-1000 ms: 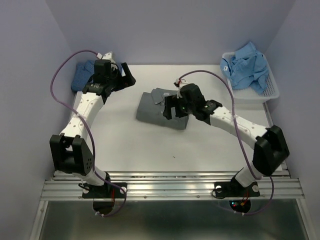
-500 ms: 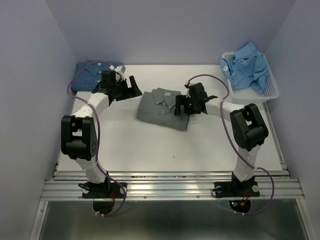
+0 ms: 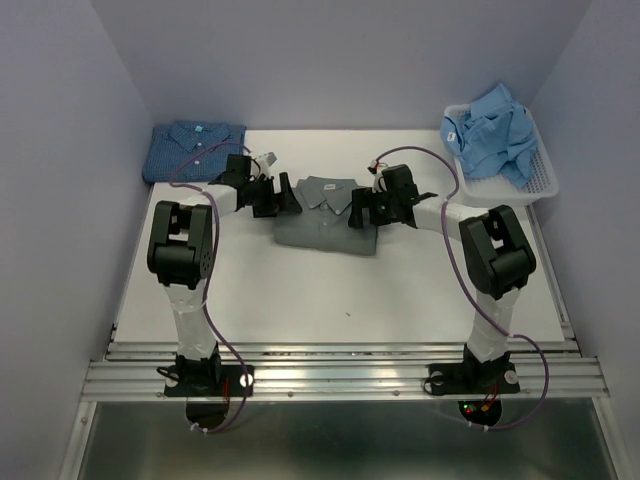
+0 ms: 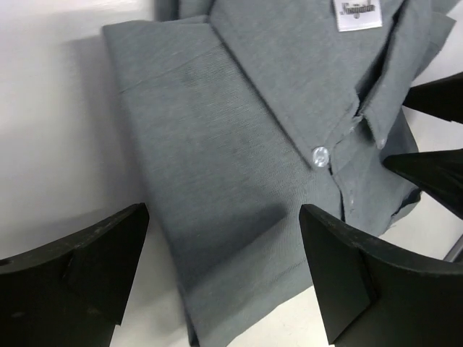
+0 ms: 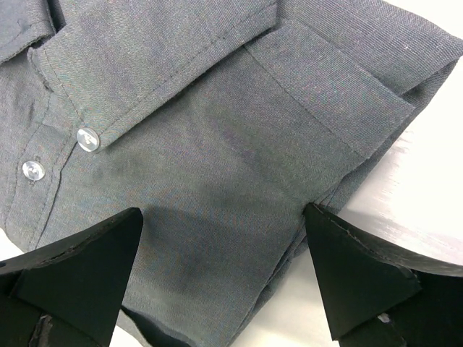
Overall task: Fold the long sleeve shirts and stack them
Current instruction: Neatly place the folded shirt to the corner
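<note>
Pale lavender walls close in a white table (image 3: 300,290), and the folded grey shirt (image 3: 325,215) lies flat near its middle, toward the far side, collar pointing away from the arm bases. A white label shows inside the collar in the left wrist view, and the collar button sits fastened below it.

The left gripper (image 3: 281,194) is low at the grey shirt's left edge, and its jaws are spread wide. In its own camera the two black fingers (image 4: 94,260) stand well apart with the shirt's folded left side between them, holding nothing. Whether the tips press the cloth I cannot tell.

The right gripper (image 3: 358,210) is at the shirt's right edge, facing the left one across the cloth. Its jaws gape just as wide, the fingers (image 5: 79,267) framing the folded right side, with two buttons of the placket outside them. It grips nothing, and contact with the cloth cannot be judged.

The dotted dark blue shirt (image 3: 192,150) lies folded in the far left corner. The light blue shirt (image 3: 495,128) is heaped, unfolded, in the basket (image 3: 540,185) at the far right.
</note>
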`<state>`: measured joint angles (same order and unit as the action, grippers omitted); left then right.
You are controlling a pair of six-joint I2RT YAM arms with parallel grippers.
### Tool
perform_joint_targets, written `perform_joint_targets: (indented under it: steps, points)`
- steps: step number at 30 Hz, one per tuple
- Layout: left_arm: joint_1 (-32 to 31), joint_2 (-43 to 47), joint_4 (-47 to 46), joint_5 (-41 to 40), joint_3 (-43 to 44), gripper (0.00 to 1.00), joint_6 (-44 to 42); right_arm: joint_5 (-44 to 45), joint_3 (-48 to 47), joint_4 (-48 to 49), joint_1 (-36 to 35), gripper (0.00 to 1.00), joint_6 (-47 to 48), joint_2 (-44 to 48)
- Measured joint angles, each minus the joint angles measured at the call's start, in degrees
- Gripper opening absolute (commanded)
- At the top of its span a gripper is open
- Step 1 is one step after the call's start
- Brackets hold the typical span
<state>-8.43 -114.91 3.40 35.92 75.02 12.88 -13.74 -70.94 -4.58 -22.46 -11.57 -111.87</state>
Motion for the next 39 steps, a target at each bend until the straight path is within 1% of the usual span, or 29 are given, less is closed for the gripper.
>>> perform_joint_targets:
  steps: [5,8,9,10,11,12,17,22,23,27,33,35,36,39]
  points:
    - [-2.1,-2.5,-1.5,2.8,2.2,0.99,-0.4,-0.3,0.0,0.3,0.0,1.0,0.9,-0.1]
    - [-4.1,-3.9,-2.4,3.8,3.5,0.83,-0.5,-0.4,0.0,0.5,0.0,1.0,1.0,-0.2]
    - [-4.8,-4.3,-2.6,4.1,3.8,0.64,-0.6,-0.4,0.0,0.5,0.0,1.0,1.1,-0.2]
    - [-5.5,-4.8,-2.9,4.3,4.0,0.52,-0.8,-0.4,0.0,0.5,0.0,1.0,1.2,-0.2]
    - [-6.2,-5.0,-2.8,4.2,4.2,0.17,-1.0,-0.4,0.1,0.5,0.0,1.0,1.3,-0.2]
    - [-6.8,-5.3,-2.7,4.0,4.2,0.0,-1.2,-0.4,0.1,0.6,0.0,1.0,1.4,-0.2]
    - [-9.2,-6.1,1.7,0.4,6.6,0.0,-1.7,-0.4,0.4,0.9,0.0,1.0,1.8,0.0]
    - [-9.9,-6.1,7.6,-6.6,13.8,0.0,-3.8,-0.2,2.5,0.2,0.0,1.0,2.4,2.3]
    - [-10.0,-6.1,10.2,-9.0,16.4,0.0,-5.3,-0.1,3.4,-0.6,0.0,1.0,2.4,3.5]
    - [-9.8,-6.1,15.6,-17.4,25.9,0.0,-11.7,1.5,6.4,-3.1,0.0,1.0,2.7,11.1]
    - [-7.1,-6.2,23.0,-27.4,37.4,0.0,-22.9,6.1,6.7,-2.7,0.0,1.0,3.7,22.1]
    - [-5.6,-6.3,25.8,-30.0,42.1,0.0,-27.2,7.0,6.7,-2.5,0.0,1.0,3.9,23.1]
    - [-4.4,-6.6,27.1,-31.2,45.8,0.0,-29.7,7.6,6.7,-2.5,0.0,1.0,3.9,23.5]
    - [-2.3,-6.7,27.6,-33.3,50.6,0.0,-36.0,8.4,6.7,-2.9,0.0,1.0,3.9,23.5]
